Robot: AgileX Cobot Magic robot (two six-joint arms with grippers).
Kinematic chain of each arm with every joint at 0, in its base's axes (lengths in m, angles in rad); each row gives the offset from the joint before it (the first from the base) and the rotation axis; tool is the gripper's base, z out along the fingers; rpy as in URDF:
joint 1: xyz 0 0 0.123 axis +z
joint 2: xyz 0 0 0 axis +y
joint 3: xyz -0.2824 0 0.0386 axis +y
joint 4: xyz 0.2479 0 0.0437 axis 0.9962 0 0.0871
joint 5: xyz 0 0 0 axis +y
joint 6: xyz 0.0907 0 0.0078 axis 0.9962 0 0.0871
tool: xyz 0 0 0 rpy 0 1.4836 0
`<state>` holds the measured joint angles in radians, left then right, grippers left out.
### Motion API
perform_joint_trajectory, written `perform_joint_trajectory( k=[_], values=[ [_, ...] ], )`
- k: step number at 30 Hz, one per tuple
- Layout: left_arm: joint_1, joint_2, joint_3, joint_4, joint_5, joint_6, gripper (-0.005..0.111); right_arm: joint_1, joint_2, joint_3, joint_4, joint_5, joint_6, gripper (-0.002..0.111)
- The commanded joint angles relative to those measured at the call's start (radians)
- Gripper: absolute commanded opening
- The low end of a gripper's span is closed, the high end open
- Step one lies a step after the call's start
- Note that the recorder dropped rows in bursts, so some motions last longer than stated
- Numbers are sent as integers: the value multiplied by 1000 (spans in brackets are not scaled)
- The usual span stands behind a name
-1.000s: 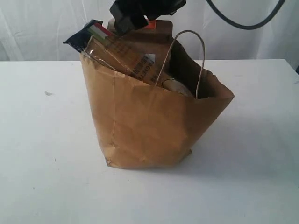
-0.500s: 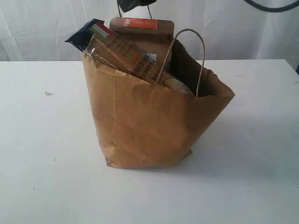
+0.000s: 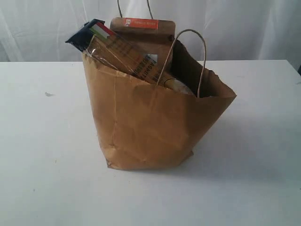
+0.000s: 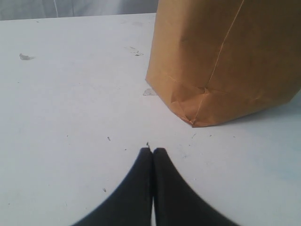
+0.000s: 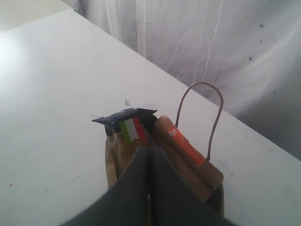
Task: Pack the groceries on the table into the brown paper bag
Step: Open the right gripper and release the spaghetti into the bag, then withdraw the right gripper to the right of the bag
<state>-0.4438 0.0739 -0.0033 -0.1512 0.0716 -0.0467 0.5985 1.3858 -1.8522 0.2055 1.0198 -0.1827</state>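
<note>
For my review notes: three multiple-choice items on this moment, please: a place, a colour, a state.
1. Where is the spaghetti pack? A) in the brown paper bag, top sticking out; B) lying beside the bag; C) in a tool.
2. The strip atop the brown kraft pouch is: A) green; B) orange; C) blue.
3. The left tool is: A) shut, empty; B) wide open; C) gripping a handle.
Answers: 1A, it leans from the bag's mouth; 2B, the band is orange; 3A, fingers touch, nothing between.

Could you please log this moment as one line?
brown paper bag: standing on table | spaghetti pack, brown kraft pouch: protruding from bag | left gripper: shut, empty | right gripper: shut, empty
</note>
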Motion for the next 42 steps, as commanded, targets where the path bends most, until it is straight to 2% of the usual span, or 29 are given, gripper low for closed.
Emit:
perform_joint_trajectory(
  k=[1,8,16,25,34,42],
  values=[
    [3,-5,3,-4,4,2,0,-1,-74,32,29,14,9,0],
    [3,-5,3,-4,4,2,0,-1,-200,199,62,-37,9,0],
    [3,-5,3,-4,4,2,0,-1,-405,497,169,-175,4,0],
    [3,-5,3,-4,4,2,0,-1,-555,777,271,-166,4,0],
    [3,-5,3,-4,4,2,0,-1,-581,827,273,-146,4,0],
    [3,-5,3,-4,4,2,0,-1,-581,867,269,-322,49,0]
  ],
)
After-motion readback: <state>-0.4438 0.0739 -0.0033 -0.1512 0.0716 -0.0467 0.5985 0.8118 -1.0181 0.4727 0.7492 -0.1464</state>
